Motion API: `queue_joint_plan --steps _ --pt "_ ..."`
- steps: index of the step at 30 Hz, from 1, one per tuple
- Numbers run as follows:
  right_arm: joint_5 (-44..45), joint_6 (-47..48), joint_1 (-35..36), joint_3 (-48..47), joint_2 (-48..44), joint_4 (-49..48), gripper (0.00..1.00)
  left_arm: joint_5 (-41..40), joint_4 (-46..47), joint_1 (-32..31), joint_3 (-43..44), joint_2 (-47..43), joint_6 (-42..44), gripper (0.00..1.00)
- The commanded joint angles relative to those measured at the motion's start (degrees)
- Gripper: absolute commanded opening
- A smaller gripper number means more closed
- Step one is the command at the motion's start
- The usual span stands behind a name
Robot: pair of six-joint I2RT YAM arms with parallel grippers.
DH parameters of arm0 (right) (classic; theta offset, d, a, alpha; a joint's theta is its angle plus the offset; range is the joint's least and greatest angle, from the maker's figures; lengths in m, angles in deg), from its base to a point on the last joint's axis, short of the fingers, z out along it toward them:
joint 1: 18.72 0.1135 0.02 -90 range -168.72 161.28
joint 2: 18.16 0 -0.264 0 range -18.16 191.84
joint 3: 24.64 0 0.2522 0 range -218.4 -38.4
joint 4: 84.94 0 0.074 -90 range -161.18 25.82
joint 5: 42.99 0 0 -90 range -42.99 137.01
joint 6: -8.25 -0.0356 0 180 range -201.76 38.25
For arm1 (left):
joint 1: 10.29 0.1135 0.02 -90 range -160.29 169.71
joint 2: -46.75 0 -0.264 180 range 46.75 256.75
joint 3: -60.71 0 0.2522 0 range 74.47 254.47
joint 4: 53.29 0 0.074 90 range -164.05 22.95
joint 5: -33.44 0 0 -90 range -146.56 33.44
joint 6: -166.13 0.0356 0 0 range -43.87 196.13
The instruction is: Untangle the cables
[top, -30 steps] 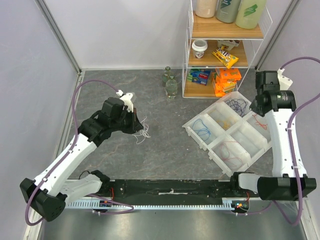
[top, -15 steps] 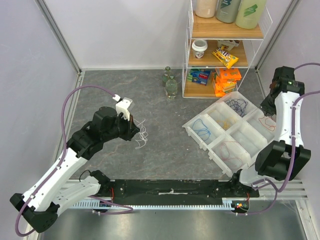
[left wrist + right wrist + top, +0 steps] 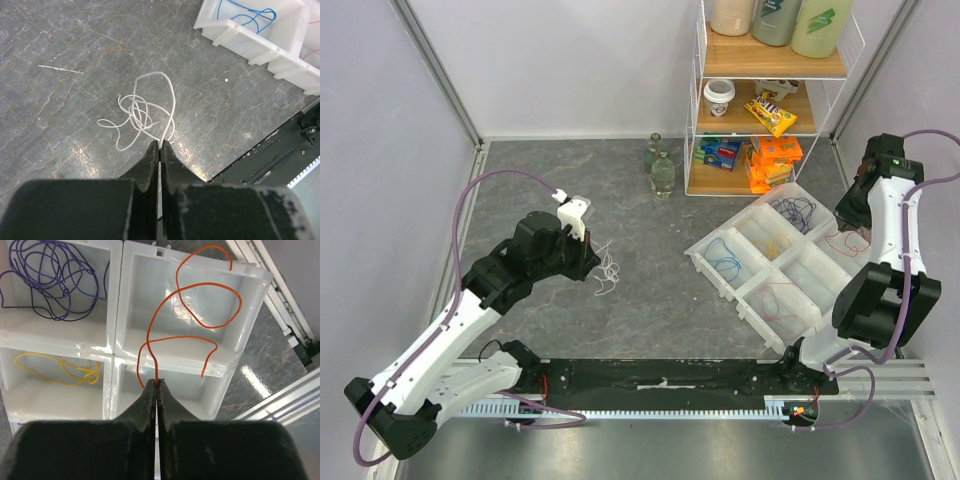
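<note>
**Orange strand carried over the sorting tray; white snarl held up off to the left**

Grey marbled table (image 3: 650, 190) filled the space between the two arms, with the white compartment tray (image 3: 115, 340) lying at an angle on its right side.

Over the last second the right arm had come down. This brought the right gripper (image 3: 156, 384) above the far right corner of the tray. Its fingers were pressed together on a point partway along the orange cable (image 3: 200, 305). The cable's loops hung over the corner compartment, with one free end trailing across the wall into the next one. Whether the loops touched the compartment floor could not be told. The purple cable (image 3: 50, 280) and yellow cable (image 3: 60, 367) lay in compartments of their own beside it, and the blue cable (image 3: 250, 12) lay in another.

The left arm had drawn back a little and risen over the same second. The left gripper (image 3: 160, 145) was likewise clamped shut, pinching a single strand of the white cable (image 3: 145, 107). The rest of that cable was a small knot of loops below the fingertips, on or just above the table and well apart from the tray.

As a judgement, the orange strand had been freed and only needed releasing into its compartment. That left the white cable as the one piece not yet sorted. Its loops looked tangled among themselves, so it would probably need shaking or pulling out before being carried to an empty compartment. The thin, springy orange wire might also spill over the low tray wall if it were let go too high.
</note>
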Motion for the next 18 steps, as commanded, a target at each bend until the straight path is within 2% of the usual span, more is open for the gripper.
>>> queue_joint_plan --steps 1,11,18 --pt "-2.85 0.79 -0.29 2.33 -0.37 -3.94 0.0 0.69 1.03 -0.09 2.89 1.54 0.36 0.02" --pt "-5.84 0.0 -0.29 14.45 -1.42 -13.26 0.0 1.04 -5.38 -0.09 10.01 6.21 -2.18 0.02" --pt "-1.11 1.31 -0.21 17.27 -2.03 -15.28 0.0 4.21 -11.27 -0.09 17.3 10.77 -5.09 0.02"
